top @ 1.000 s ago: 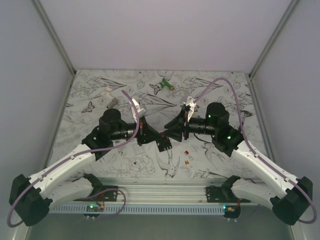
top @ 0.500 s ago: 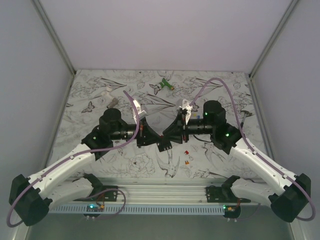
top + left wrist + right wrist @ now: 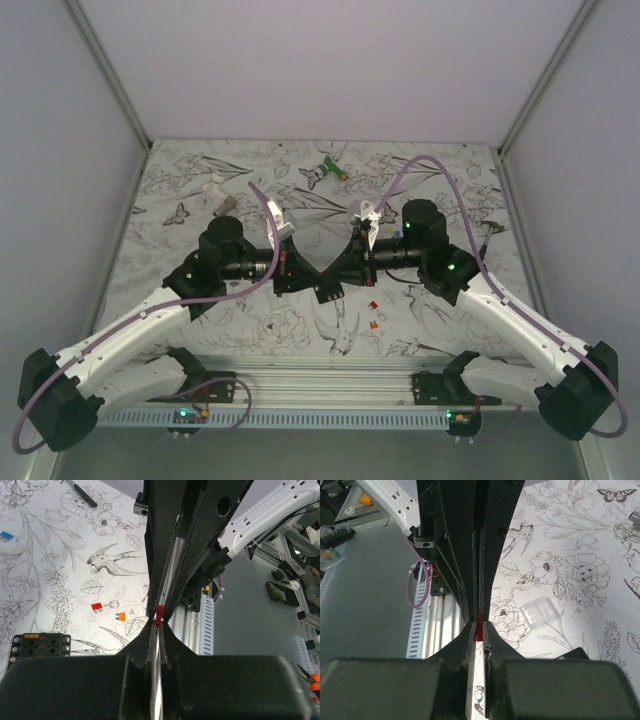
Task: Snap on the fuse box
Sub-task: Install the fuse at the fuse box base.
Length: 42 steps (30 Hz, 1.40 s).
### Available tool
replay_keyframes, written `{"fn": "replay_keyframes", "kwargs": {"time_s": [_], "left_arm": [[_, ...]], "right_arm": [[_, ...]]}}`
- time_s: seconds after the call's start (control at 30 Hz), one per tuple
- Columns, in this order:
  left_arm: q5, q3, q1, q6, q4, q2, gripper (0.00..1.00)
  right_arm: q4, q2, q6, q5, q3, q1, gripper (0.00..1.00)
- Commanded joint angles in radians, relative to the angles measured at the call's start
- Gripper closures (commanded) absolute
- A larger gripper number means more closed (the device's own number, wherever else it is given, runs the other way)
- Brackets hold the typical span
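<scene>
My left gripper (image 3: 158, 621) is shut on a tiny red fuse (image 3: 159, 613), held high above the table. My right gripper (image 3: 479, 628) meets it tip to tip, and its jaws press the same red fuse (image 3: 479, 630) from both sides. In the top view both grippers (image 3: 321, 270) join over the table's near middle. The fuse box (image 3: 40, 647), black with coloured fuses in its slots, lies flat below them (image 3: 329, 291). Nothing grips it.
A clear plastic cover (image 3: 539, 612) lies on the patterned table. Loose red (image 3: 97, 607), orange (image 3: 120, 615) and blue (image 3: 5, 535) fuses lie near the box. A green-and-white tool (image 3: 327, 169) is at the back, small white parts (image 3: 212, 184) at the back left.
My right arm has moved left until its tips meet the left gripper, and its jaws have closed around the red fuse. The left arm has stayed still.
</scene>
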Motion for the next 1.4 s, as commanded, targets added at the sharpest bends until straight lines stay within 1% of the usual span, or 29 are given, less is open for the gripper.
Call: {"fn": "replay_keyframes", "kwargs": {"time_s": [0.0,0.17,0.3,0.33,0.4,0.43,0.47,0.57,0.63,0.7,0.77,0.83,0.97,1.1,1.2,1.37], "left_arm": [[0.037,0.027,-0.010,0.022,0.029,-0.002,1.00],[0.030,0.010,-0.010,0.028,0.029,-0.002,1.00],[-0.010,-0.014,-0.008,0.022,0.026,-0.013,1.00],[-0.031,-0.021,-0.005,0.021,0.022,-0.018,0.96],[-0.103,-0.042,0.005,0.013,0.011,-0.036,0.82],[-0.128,-0.054,0.011,0.007,0.004,-0.042,0.77],[-0.185,-0.068,0.018,-0.002,-0.004,-0.055,0.68],[-0.300,-0.112,0.037,-0.029,-0.027,-0.088,0.54],[-0.368,-0.133,0.046,-0.038,-0.053,-0.109,0.48],[-0.448,-0.147,0.052,-0.049,-0.094,-0.127,0.40],[-0.521,-0.157,0.059,-0.060,-0.123,-0.139,0.36],[-0.599,-0.165,0.064,-0.072,-0.161,-0.145,0.29],[-0.742,-0.169,0.076,-0.096,-0.228,-0.156,0.19],[-0.838,-0.173,0.092,-0.112,-0.265,-0.151,0.11],[-0.878,-0.170,0.118,-0.135,-0.293,-0.132,0.04],[-0.888,-0.166,0.165,-0.169,-0.312,-0.099,0.00]], "right_arm": [[0.003,0.006,-0.017,-0.014,0.045,-0.005,0.91],[-0.008,0.001,-0.026,0.008,0.046,-0.006,1.00],[-0.019,0.003,-0.025,0.041,0.048,-0.005,1.00],[-0.026,0.006,-0.024,0.061,0.050,-0.005,1.00],[-0.051,0.015,-0.017,0.110,0.053,-0.005,1.00],[-0.056,0.020,-0.007,0.141,0.054,-0.003,1.00],[-0.072,0.028,0.001,0.180,0.056,0.004,1.00],[-0.118,0.058,0.034,0.360,0.069,0.044,1.00],[-0.150,0.086,0.065,0.479,0.083,0.074,1.00],[-0.185,0.118,0.101,0.586,0.104,0.099,1.00],[-0.216,0.150,0.130,0.693,0.127,0.129,1.00],[-0.237,0.181,0.163,0.813,0.146,0.154,1.00],[-0.268,0.248,0.233,0.955,0.172,0.172,1.00],[-0.290,0.336,0.281,1.068,0.190,0.193,1.00],[-0.285,0.393,0.306,1.118,0.197,0.210,1.00],[-0.270,0.485,0.329,1.202,0.209,0.236,1.00]]}}
